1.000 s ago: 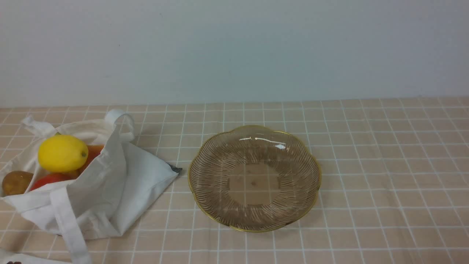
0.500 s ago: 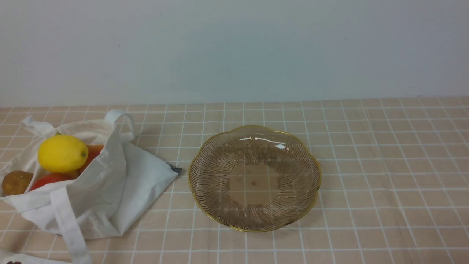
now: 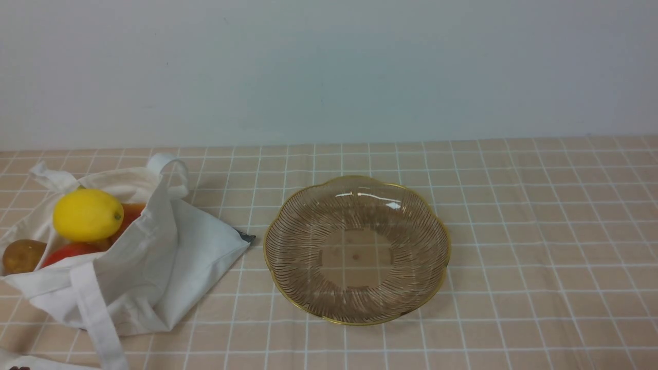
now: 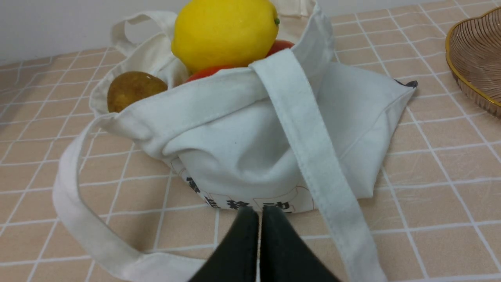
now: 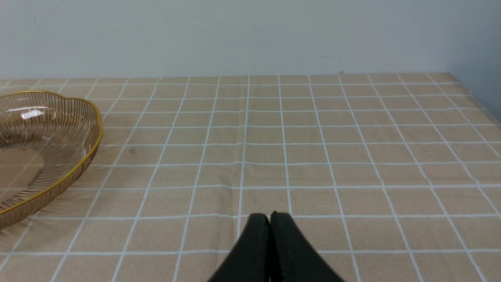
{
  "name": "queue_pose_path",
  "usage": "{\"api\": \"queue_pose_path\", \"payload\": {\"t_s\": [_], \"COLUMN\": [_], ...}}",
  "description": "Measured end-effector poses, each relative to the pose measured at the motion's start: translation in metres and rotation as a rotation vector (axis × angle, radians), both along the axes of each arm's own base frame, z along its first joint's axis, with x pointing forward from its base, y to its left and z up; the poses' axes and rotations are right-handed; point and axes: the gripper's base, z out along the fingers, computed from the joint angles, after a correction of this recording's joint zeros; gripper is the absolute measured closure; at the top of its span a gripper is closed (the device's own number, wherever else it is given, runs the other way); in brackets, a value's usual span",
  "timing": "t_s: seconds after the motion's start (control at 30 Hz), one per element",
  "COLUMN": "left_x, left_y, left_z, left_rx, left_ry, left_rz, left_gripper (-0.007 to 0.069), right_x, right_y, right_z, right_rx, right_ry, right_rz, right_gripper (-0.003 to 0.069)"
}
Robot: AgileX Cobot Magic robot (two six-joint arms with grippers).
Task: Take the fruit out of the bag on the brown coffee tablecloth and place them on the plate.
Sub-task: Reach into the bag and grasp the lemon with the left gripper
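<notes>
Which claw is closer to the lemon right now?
Left. The left claw sits shut right before the bag holding the lemon; the right claw, also shut, is over tablecloth on the plate's other side.

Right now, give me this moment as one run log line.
left gripper shut, empty, facing bag | right gripper shut, empty | lemon in bag | plate holds no fruit

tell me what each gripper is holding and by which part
Nothing. The left gripper and the right gripper are both shut and empty.
</notes>
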Motion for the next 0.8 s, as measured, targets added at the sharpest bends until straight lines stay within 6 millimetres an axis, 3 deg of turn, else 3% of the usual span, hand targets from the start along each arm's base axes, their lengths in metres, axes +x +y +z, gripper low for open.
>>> {"api": "queue_pose_path", "payload": {"t_s": [0.1, 0.33, 0.57, 0.67, 0.73, 0.8], "left_x": [0.001, 0.004, 0.004, -0.001, -0.003, -0.005], "left_y": [0.0, -0.004, -0.002, 0.003, 0.004, 0.003], "left_z": [0.001, 0.019, 0.036, 0.058, 0.068, 0.098], "left_rx": [0.0, -0.304, -0.425, -0.46, -0.482, -0.516], "left_ry": [-0.018, -0.216, -0.396, -0.643, -0.694, -0.706], "left_rz": [-0.001, 0.014, 0.023, 0.027, 0.023, 0.006], "left_gripper": [0.0632, 0.0632, 0.0632, 0.0632, 0.0632, 0.0632], "right_x": [0.0, 0.0, 0.0, 0.0, 0.0, 0.0], "right_y": [0.0, 0.0, 0.0, 0.0, 0.0, 0.0], "right_z": [0.0, 0.0, 0.0, 0.0, 0.0, 0.0], "right_rx": [0.0, 0.0, 0.0, 0.0, 0.0, 0.0], "right_ry": [0.0, 0.0, 0.0, 0.0, 0.0, 0.0], "right_rz": [0.0, 0.0, 0.0, 0.0, 0.0, 0.0], "right_gripper": [0.0673, 0.0673, 0.0673, 0.0673, 0.0673, 0.0673]}}
